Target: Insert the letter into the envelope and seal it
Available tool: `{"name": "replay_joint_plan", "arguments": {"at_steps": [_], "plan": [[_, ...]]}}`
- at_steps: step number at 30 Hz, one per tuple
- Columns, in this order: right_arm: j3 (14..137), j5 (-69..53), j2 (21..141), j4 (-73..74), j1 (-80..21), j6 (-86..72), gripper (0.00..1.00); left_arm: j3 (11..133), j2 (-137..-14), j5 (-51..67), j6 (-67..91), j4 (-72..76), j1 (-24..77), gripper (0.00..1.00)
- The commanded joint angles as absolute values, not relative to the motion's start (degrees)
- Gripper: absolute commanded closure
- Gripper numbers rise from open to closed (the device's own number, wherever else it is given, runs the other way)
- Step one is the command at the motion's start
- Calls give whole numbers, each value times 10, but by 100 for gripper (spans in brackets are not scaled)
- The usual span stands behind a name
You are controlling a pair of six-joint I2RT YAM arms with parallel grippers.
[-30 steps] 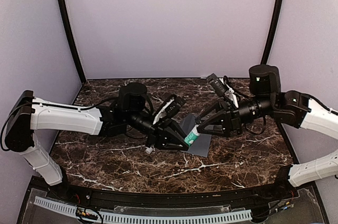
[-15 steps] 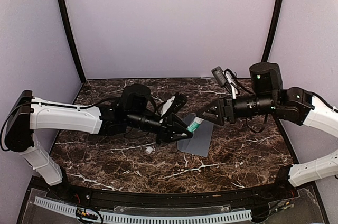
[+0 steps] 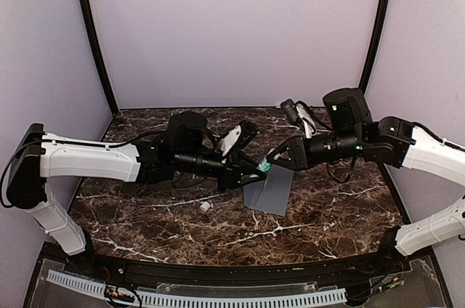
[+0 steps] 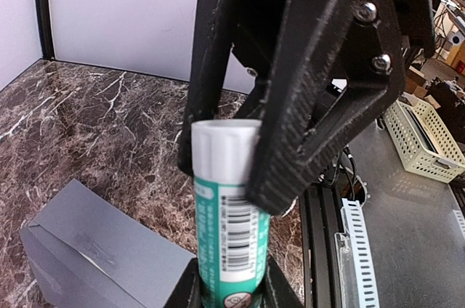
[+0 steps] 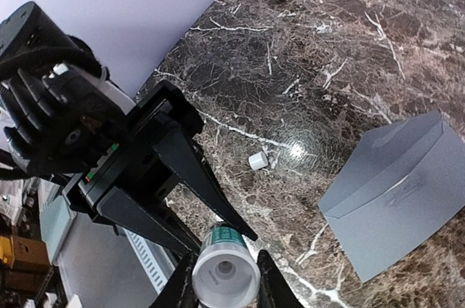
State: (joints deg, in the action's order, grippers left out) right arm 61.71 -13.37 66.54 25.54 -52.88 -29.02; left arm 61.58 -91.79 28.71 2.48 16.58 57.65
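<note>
The grey envelope (image 3: 270, 192) lies flat on the marble table, also in the left wrist view (image 4: 94, 257) and the right wrist view (image 5: 399, 192). The letter is out of view. Above the envelope's left end, a green-and-white glue stick (image 3: 265, 168) hangs between both arms. My left gripper (image 3: 254, 170) (image 4: 231, 286) is shut on the stick's green barrel (image 4: 229, 206). My right gripper (image 3: 275, 164) (image 5: 225, 284) meets it head-on, its fingers pressed on both sides of the stick's white end (image 5: 225, 273).
A small white cap (image 3: 205, 206) (image 5: 258, 160) lies on the table left of the envelope. A slotted white cable duct (image 3: 196, 297) runs along the near edge. Off the table stands a yellow basket (image 4: 425, 141).
The right gripper had backed off and opened, then came in and closed on the stick's white end. The left gripper moved the stick slightly toward the far side of the table.
</note>
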Motion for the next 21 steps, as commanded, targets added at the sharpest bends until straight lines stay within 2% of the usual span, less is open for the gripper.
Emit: {"name": "replay_joint_plan", "arguments": {"at_steps": [1,3,7,9,13,21], "plan": [[627,-141,663,221,-531,-286,82,627,-911,279,13,178,576,100],[623,-153,661,217,-531,-279,87,625,-909,281,14,178,576,100],[615,-191,656,210,-531,-242,88,624,-901,302,16,176,576,100],[604,-212,649,200,-531,-214,88,621,-896,339,19,176,576,100],[587,-227,635,190,-531,-176,87,614,-889,496,40,196,573,100],[578,-310,632,165,-531,-144,85,614,-896,634,102,258,572,100]]}}
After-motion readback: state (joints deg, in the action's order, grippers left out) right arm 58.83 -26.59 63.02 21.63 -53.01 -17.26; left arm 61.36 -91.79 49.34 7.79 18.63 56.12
